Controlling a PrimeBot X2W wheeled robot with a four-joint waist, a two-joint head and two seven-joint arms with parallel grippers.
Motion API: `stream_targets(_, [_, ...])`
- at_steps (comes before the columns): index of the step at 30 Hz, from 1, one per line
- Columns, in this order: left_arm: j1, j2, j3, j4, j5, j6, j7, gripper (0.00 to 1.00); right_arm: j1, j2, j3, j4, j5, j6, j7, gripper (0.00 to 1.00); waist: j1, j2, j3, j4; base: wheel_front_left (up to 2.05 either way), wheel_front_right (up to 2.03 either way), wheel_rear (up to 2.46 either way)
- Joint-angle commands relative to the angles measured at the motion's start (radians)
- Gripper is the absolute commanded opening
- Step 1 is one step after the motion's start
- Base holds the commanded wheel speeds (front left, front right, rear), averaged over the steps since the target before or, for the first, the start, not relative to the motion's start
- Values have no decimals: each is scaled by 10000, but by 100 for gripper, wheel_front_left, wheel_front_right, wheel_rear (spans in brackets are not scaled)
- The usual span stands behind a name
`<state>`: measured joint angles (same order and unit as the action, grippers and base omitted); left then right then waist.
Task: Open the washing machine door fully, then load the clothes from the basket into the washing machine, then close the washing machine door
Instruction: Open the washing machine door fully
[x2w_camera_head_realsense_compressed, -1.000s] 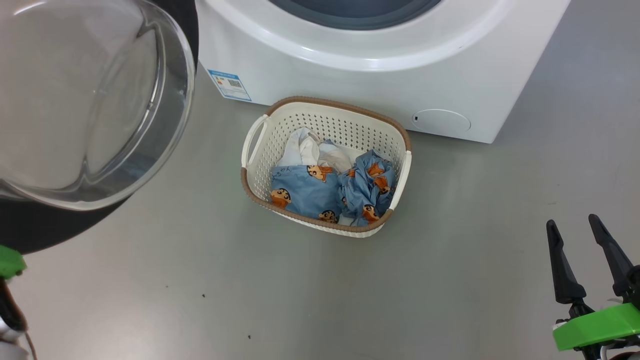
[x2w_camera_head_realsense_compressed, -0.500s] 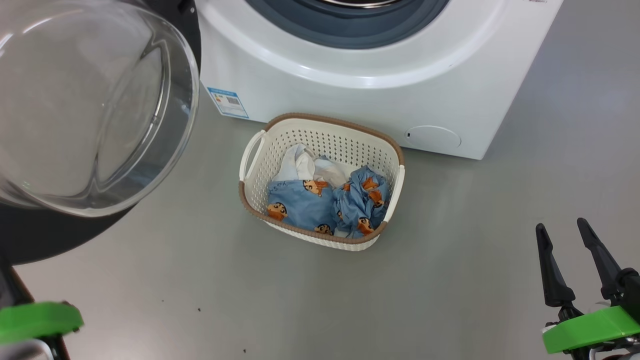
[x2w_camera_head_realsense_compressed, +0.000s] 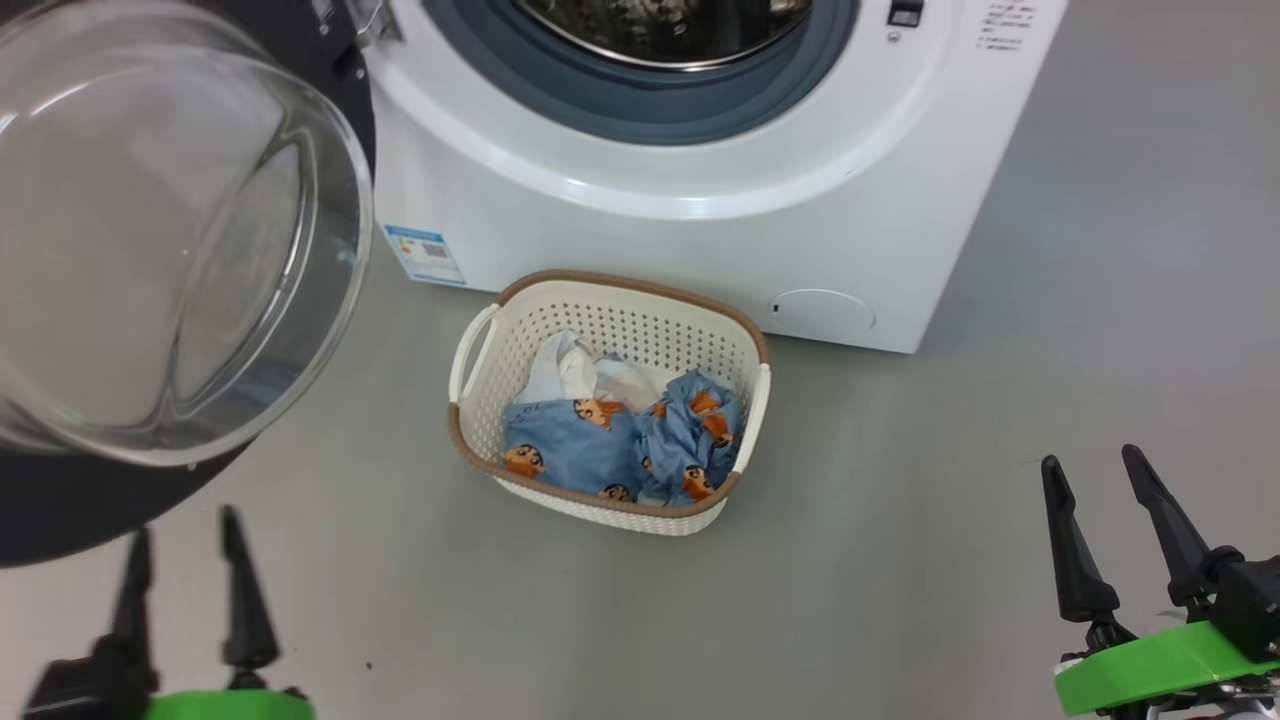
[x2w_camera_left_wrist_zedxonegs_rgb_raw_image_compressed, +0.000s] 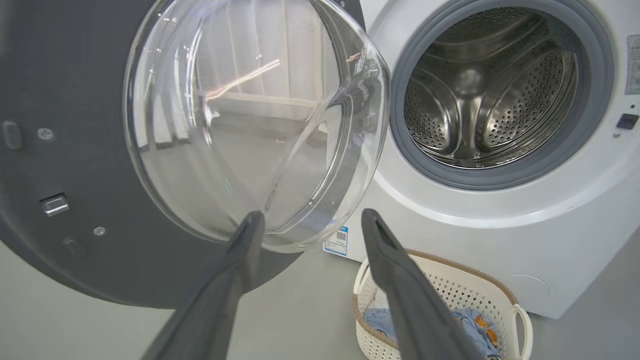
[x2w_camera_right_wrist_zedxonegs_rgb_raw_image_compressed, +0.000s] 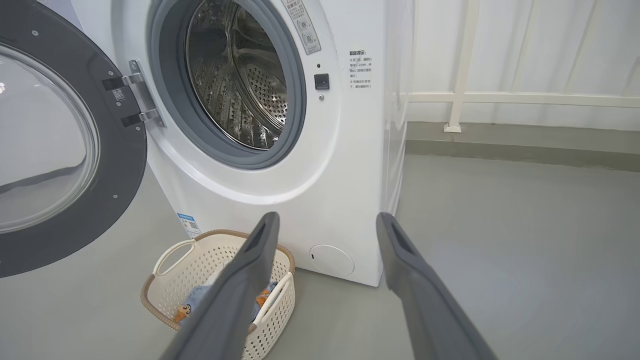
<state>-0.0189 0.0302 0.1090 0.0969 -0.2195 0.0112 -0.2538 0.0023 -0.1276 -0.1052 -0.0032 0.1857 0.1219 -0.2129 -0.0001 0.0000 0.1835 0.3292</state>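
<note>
The washing machine stands with its door swung wide open to the left, the glass bowl facing me. Its steel drum looks bare inside. On the floor right in front of it sits the basket, holding the clothes, blue printed pieces and white ones. My left gripper hangs open at the lower left, below the door's rim, touching nothing. At the lower right my right gripper is open too, well right of the basket. The left wrist view has the left gripper pointing at the door; the right gripper points at the machine.
Grey floor spreads around the basket and both grippers. A blue sticker and a round hatch mark the machine's lower front. A white wall with a rail runs behind, to the machine's right.
The camera has tilted, so machine and basket sit lower in the head view. My left gripper has come into view at the lower left, fingers apart. The right gripper keeps its pose.
</note>
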Motion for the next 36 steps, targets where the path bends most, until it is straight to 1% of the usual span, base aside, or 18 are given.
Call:
stream_targets(1, [-6, 209, 74, -413, 16, -66, -80, 100, 61, -37, 298, -201, -28, 88, -96, 100, 1, 0, -152, -179, 0, 0, 0])
stream_targets(7, [61, 204, -945, -551, 187, -52, -11, 100, 79, 84, 368, -143, -59, 88, -161, 100, 1, 0, -353, -637, 0, 0, 0])
stream_targets(13, [-26, 217, -1405, -485, 201, -154, 258, 100, 119, 174, 562, -99, -132, 88, -200, 100, 1, 0, -517, -1299, 0, 0, 0])
stream_targets(18, [-85, 340, -1552, -395, 225, -260, 379, 100, 203, 288, 727, -84, -166, 88, -234, 100, 1, 0, -714, -1907, 0, 0, 0])
stream_targets(25, [-18, 421, -1623, -428, 230, -192, 551, 100, 347, 441, 895, -118, -206, 88, -269, 100, 1, 0, -934, -2576, 0, 0, 0])
stream_targets(29, [110, 465, -1651, -488, 224, -142, 674, 100, 403, 462, 924, -125, -198, 88, -275, 100, 1, 0, -1025, -2795, 0, 0, 0])
stream_targets(36, [239, 531, -1636, -458, 173, -54, 741, 100, 499, 481, 868, -188, -206, 88, -266, 100, 1, 0, -1148, -2905, 0, 0, 0])
